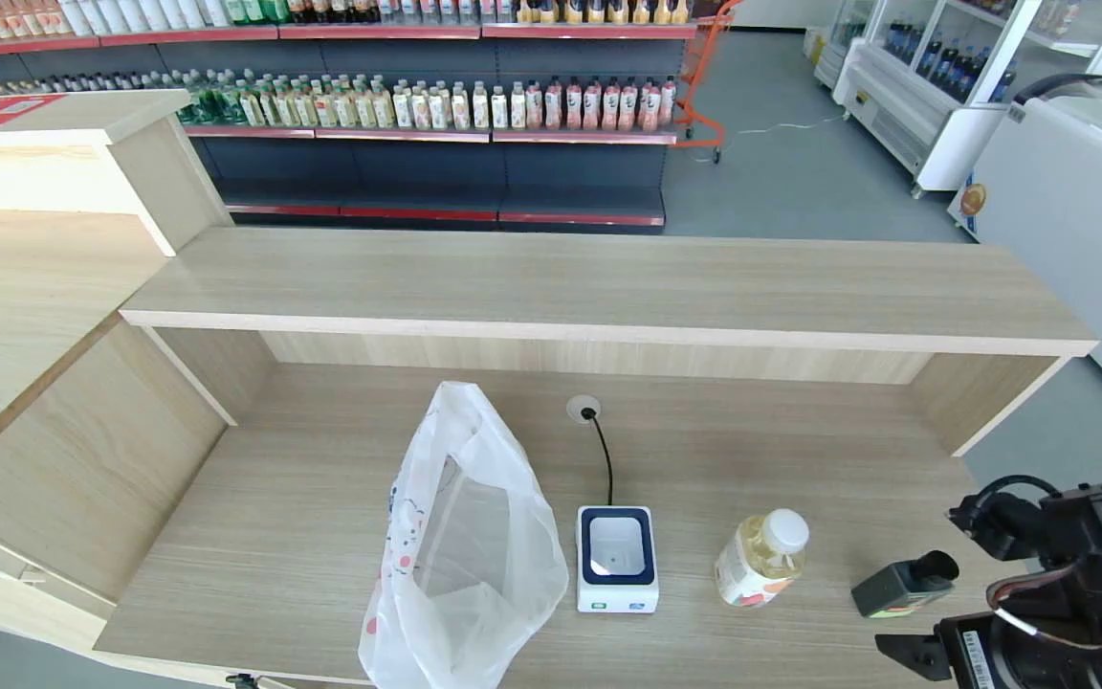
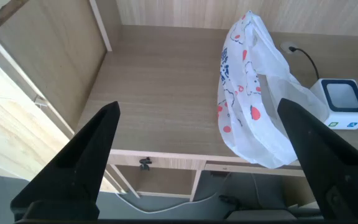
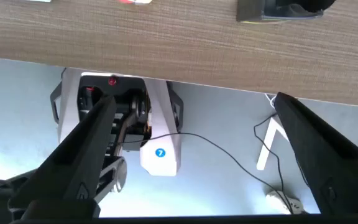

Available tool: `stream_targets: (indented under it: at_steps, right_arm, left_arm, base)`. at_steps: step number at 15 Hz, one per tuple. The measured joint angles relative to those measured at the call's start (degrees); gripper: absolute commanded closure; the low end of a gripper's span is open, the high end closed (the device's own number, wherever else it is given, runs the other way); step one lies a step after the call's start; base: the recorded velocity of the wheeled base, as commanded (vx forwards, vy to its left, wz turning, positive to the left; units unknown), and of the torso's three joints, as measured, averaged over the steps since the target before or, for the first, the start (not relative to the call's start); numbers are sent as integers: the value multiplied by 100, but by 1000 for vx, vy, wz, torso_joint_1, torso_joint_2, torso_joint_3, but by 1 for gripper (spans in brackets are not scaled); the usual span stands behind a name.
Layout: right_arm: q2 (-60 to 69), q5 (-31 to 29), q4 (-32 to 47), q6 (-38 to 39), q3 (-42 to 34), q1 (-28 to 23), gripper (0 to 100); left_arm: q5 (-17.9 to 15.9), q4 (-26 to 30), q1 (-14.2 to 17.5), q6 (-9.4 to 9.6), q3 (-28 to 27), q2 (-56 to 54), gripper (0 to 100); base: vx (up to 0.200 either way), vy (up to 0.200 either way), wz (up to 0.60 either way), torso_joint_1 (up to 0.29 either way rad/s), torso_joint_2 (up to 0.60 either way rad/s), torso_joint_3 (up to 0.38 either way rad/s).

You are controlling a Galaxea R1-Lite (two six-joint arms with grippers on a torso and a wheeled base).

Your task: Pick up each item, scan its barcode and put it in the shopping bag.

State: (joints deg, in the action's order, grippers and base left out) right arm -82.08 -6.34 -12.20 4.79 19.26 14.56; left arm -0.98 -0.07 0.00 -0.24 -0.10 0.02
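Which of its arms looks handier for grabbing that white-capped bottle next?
Right, probably. The bottle stands right of the scanner, near the right arm; the right tool is open. The left tool, also open, sits beyond the shopping bag, which stands between it and the bottle.

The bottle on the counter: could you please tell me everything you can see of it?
The bottle looks like clear plastic and holds a pale yellow liquid. It has a white cap and a white label with orange print around its lower body. It stands upright and closed on the wooden counter, between the scanner and a small dark container, apart from both.
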Motion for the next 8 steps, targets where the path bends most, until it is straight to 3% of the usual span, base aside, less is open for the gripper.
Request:
stream_targets:
  at_steps: [5, 8]
  right_arm:
    - [-1152, -48, -1467, -67, -336, 352, 0]
    - [-1851, -239, -2734, -77, -416, 517, 0]
  left_arm:
    - [0, 0, 0, 2, 0, 0, 0]
    - [0, 0, 0, 0, 0, 0, 0]
  base:
    - [0, 0, 0, 0, 0, 0]
    - [0, 0, 0, 0, 0, 0]
